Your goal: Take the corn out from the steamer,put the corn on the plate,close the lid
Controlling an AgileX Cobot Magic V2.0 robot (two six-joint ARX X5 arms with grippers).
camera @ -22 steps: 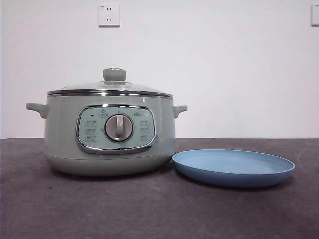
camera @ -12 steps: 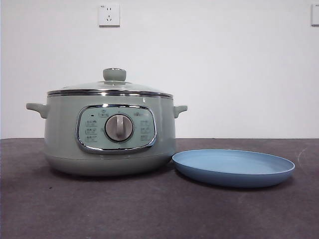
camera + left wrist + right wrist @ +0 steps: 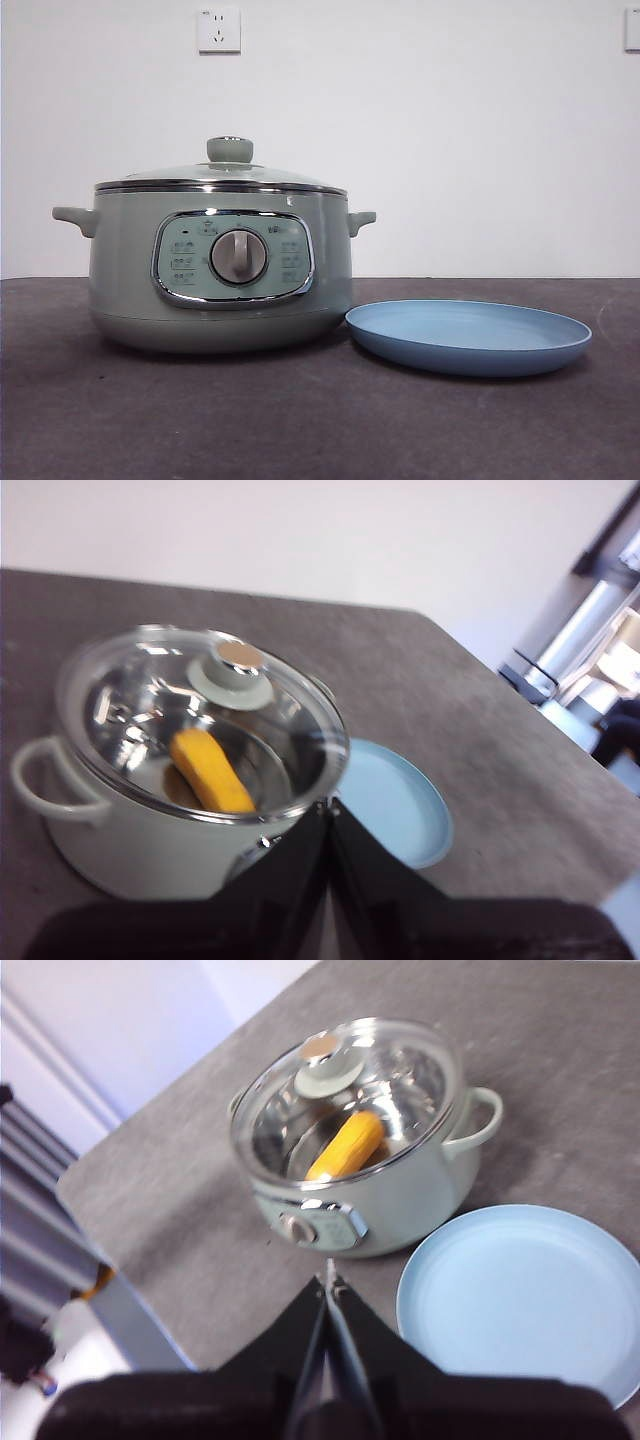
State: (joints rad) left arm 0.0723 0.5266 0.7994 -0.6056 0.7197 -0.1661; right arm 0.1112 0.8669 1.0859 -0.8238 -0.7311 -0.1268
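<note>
**Front view: steamer sealed, plate bare, both arms held back**

Front view shows the steamer point(image 3: 220, 265) standing on the dark table point(image 3: 300, 420) with the lid point(image 3: 225, 175) seated squarely on its rim, knob point(image 3: 229, 149) up. The plate point(image 3: 468, 337) lies at the pot's 3 o'clock side, its rim just beside the pot's base, apparently placed there so the carry across is short. No arm enters this view.

Through the glass, the corn point(image 3: 345, 1146) lies flat on the steel floor inside the pot, slanted, directly below the knob. It cannot be reached until the lid comes off, so lifting the lid is likely the step in hand.

Both grippers wait high and off the pot. The left gripper point(image 3: 328, 805) has its jaws pressed together, holding nothing; the right gripper point(image 3: 328, 1280) likewise has its jaws closed and empty. Either would need to spread before taking the knob.

Room is generous: bare table lies in front of the pot at 6 o'clock and beyond the plate at 3 o'clock, enough to park the lid. In the right wrist view the table edge runs not far from the pot's far side, so that side is the poorer place to set anything down.
</note>
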